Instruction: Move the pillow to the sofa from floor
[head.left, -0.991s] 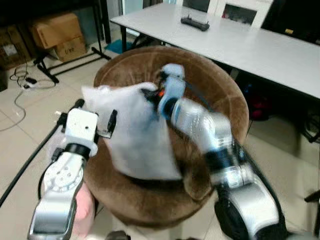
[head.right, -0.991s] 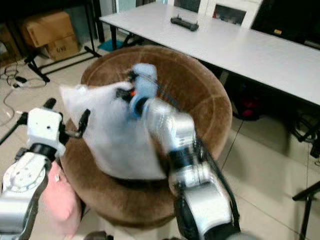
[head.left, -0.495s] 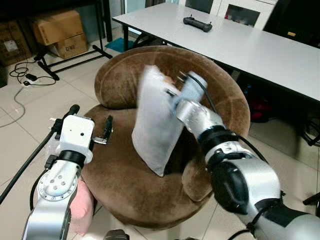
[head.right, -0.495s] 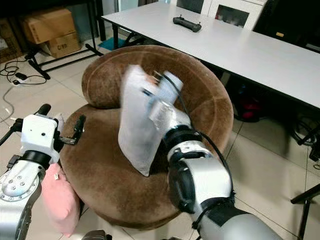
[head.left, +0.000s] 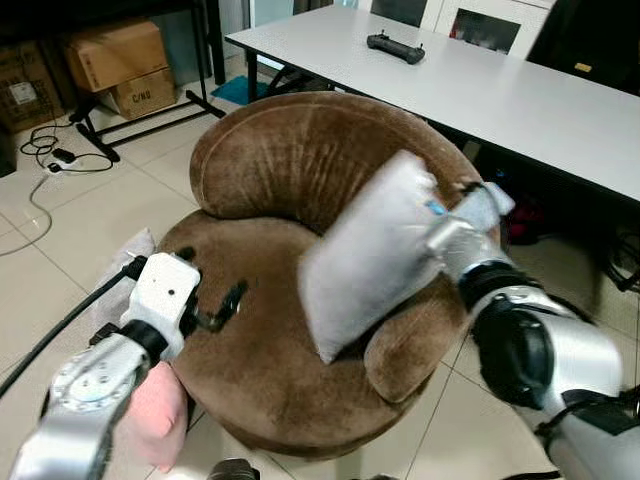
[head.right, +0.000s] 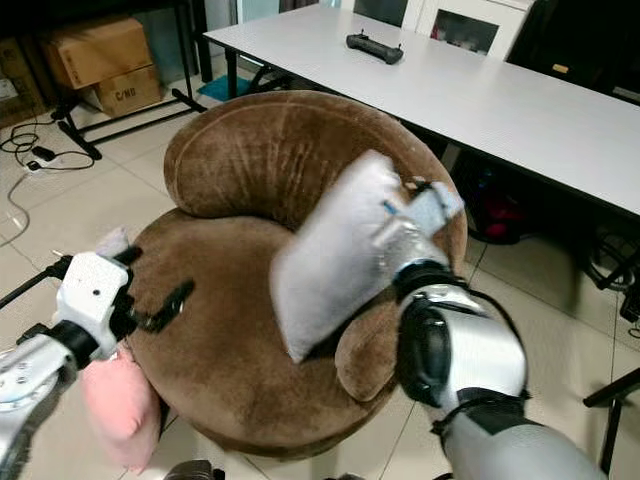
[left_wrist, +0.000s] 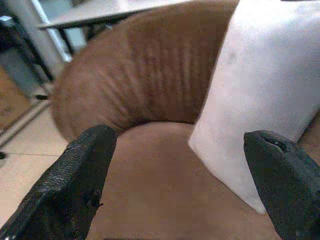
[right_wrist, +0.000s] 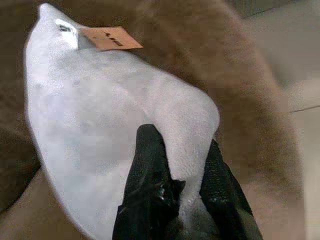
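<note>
the white pillow (head.left: 375, 250) is over the seat of the round brown sofa chair (head.left: 260, 160), tilted, with its lower corner down near the seat cushion and its upper end leaning toward the chair's right arm roll. the right gripper (right_wrist: 175, 170) is clenched on the pillow's edge: in the right wrist view its two black fingers (right_wrist: 150, 165) pinch a fold of the white fabric, with an orange tag (right_wrist: 110, 37) showing near the far corner. the right arm reaches in from the chair's right side, its wrist just beside the pillow's upper end.

the left gripper (left_wrist: 175, 185) hangs released above the front left part of the seat, its fingers spread wide and holding nothing; the pillow sits a little way ahead of it. beside the chair on the tiled floor (head.left: 90, 230) lies a pink cushion (head.left: 160, 420), close under the left arm.

the step in hand looks like the placing: the pillow is already off the floor and over the sofa, but is still carried rather than resting on its own. the next move probably calls for lowering it until it lies against the seat or backrest, then opening the right fingers and drawing the arm back without dragging the fabric along. the tilt suggests it may topple toward the seat once let go, which would do no harm.

behind the chair stands a white table (head.left: 520, 90) with a black controller (head.left: 392, 46) on it.
</note>
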